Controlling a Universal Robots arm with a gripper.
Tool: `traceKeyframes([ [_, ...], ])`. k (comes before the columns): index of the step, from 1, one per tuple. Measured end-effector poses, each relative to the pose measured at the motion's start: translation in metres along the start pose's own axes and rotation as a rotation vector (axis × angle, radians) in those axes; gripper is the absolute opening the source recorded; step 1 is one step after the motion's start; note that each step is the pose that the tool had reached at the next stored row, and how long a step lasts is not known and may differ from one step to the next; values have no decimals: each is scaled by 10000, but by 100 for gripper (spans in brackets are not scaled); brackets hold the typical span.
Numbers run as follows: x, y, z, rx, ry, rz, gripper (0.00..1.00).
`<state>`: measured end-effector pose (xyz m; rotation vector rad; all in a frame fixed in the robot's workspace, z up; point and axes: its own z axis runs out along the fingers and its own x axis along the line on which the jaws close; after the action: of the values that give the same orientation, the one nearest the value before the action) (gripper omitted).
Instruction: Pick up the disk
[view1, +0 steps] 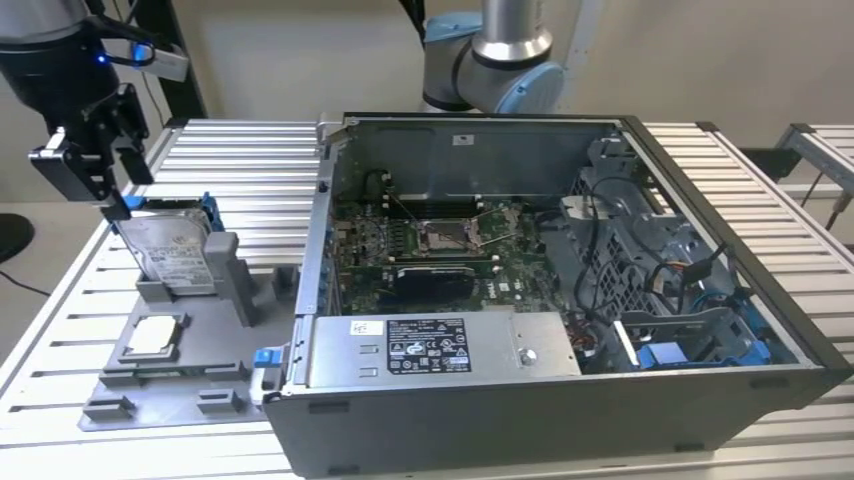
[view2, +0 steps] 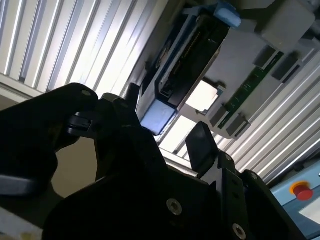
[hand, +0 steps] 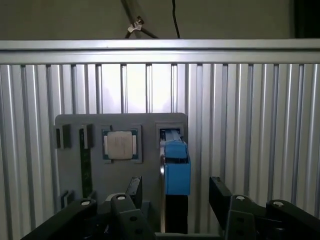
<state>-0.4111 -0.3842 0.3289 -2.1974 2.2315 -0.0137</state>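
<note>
The disk (view1: 175, 251) stands on edge in a slot of the grey holder plate (view1: 200, 375), at the exterior view's left. It is silver with a white label and a blue frame. My black gripper (view1: 122, 188) hangs just above its far upper corner. In the first wrist view the gripper (hand: 176, 192) is open, one finger (hand: 134, 189) on each side of the disk's blue edge (hand: 176, 169), with gaps on both sides. The second wrist view has the disk's blue corner (view2: 157, 116) between the dark fingers (view2: 202, 144).
A small square silver chip (view1: 154, 334) lies in a grey tray on the same plate, near the disk. A large open computer case (view1: 534, 300) fills the slatted aluminium table (view1: 747, 190) to the exterior view's right. A second arm's base (view1: 501, 60) rises behind the case.
</note>
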Motion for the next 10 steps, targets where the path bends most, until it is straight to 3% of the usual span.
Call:
traceKeyframes([
  [3,-26,1,28,3,20,-1,100],
  [5,-30,1,48,2,115,-5,100],
  [8,-32,2,77,5,313,-15,100],
  [10,-33,2,101,6,330,-27,100],
])
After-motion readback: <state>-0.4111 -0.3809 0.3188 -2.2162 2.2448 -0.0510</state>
